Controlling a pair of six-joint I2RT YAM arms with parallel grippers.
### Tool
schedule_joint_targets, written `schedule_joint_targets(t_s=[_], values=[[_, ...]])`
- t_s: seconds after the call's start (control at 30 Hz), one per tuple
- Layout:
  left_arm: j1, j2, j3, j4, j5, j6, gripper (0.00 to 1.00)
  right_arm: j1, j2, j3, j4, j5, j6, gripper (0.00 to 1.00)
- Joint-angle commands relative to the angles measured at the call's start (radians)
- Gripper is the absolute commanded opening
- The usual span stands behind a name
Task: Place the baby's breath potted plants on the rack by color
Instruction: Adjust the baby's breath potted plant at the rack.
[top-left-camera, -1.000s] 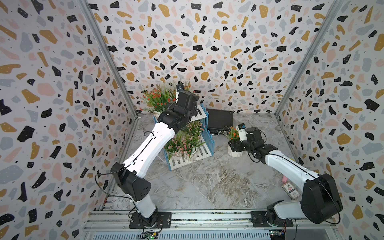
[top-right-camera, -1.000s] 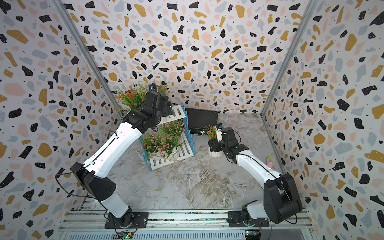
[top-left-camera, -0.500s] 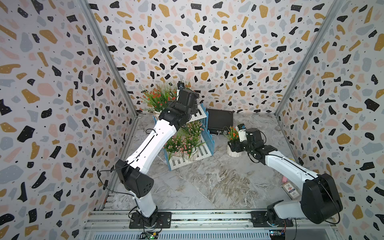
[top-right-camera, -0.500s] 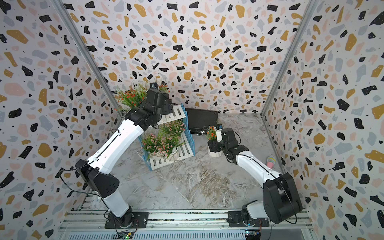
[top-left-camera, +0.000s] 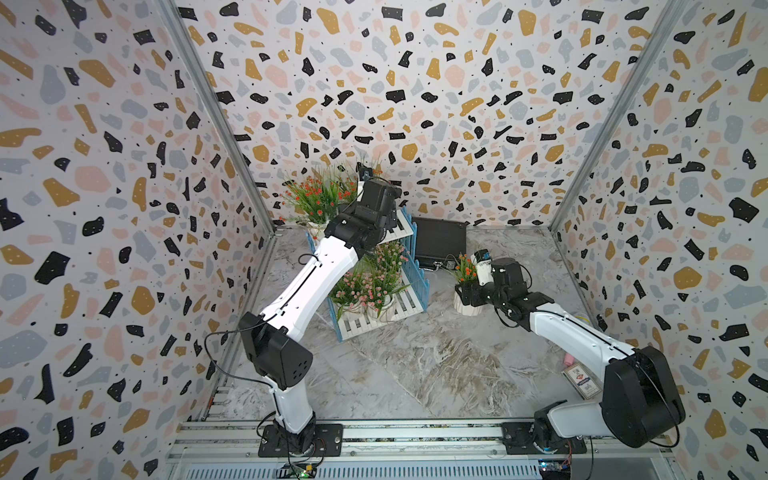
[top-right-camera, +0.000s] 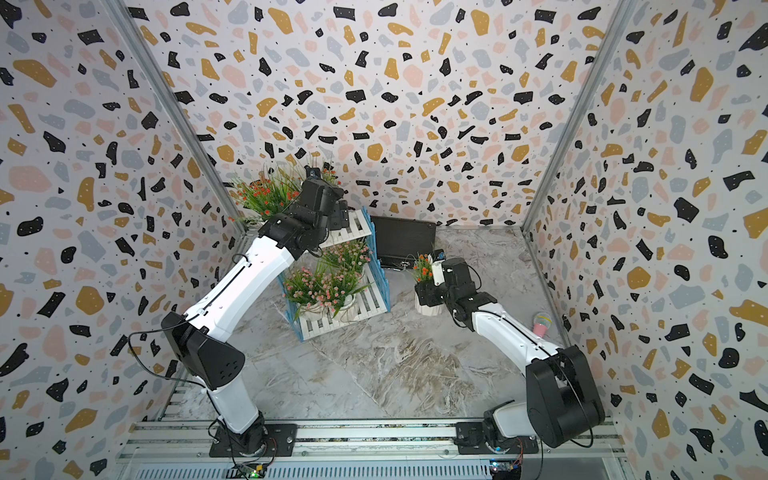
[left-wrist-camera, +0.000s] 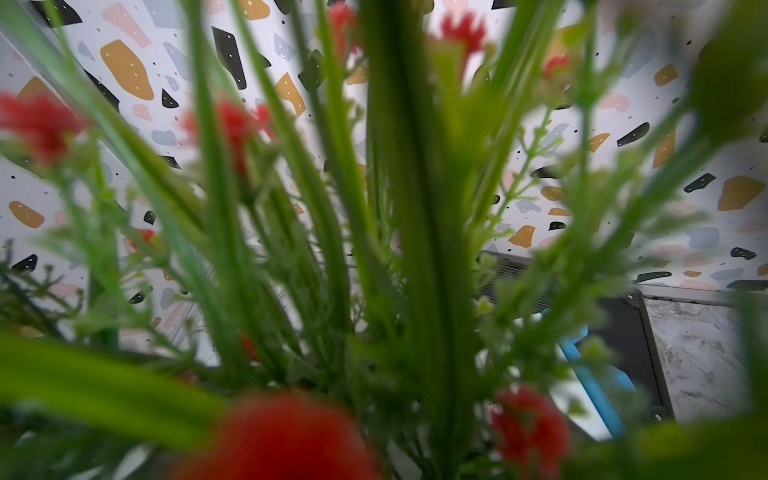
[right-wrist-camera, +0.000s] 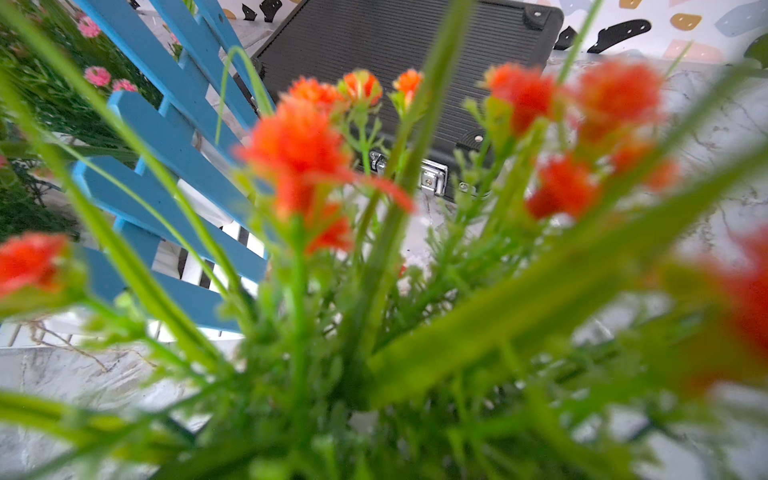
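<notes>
The rack (top-left-camera: 409, 305) stands at the back left, blue-sided with white slats. Pink potted plants (top-left-camera: 365, 286) fill its lower shelf. Orange-red plants (top-left-camera: 318, 199) stand at the left of its top shelf (top-right-camera: 355, 224). My left gripper (top-right-camera: 341, 216) hangs over that top shelf, open; orange-red foliage (left-wrist-camera: 415, 208) crowds the left wrist view and hides the jaws and any pot there. On the table to the rack's right, my right gripper (top-left-camera: 468, 293) is shut on the white pot (top-left-camera: 463, 307) of an orange-red plant (top-left-camera: 465, 268). That plant's blossoms (right-wrist-camera: 299, 141) fill the right wrist view.
A black briefcase (top-left-camera: 440, 241) lies behind the rack and the held plant. A small printed box (top-left-camera: 582, 380) and a pink object (top-right-camera: 542, 324) sit by the right wall. Patterned walls enclose the marble table (top-left-camera: 415, 365) on three sides.
The left arm's elbow has shifted slightly to the right while its gripper stays over the top shelf. The right arm and its plant have not moved.
</notes>
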Motion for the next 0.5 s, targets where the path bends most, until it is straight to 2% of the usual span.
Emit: schedule_joint_targets(t_s=[0.0, 0.2, 0.33, 0.47], values=[[0.01, 0.012, 0.019, 0.04, -0.033, 0.022, 0.99, -0.003, -0.021, 0.003, 0.077, -0.016, 0.012, 0.83], [0.01, 0.007, -0.003, 0.088, -0.046, 0.043, 1.0, -0.003, -0.017, -0.005, 0.084, -0.023, 0.017, 0.83], [0.01, 0.007, 0.0, 0.096, -0.037, 0.047, 0.94, -0.003, -0.019, -0.008, 0.086, -0.02, 0.017, 0.83], [0.01, 0.012, 0.003, 0.087, -0.027, 0.04, 0.93, -0.003, -0.019, -0.008, 0.085, -0.021, 0.017, 0.83]])
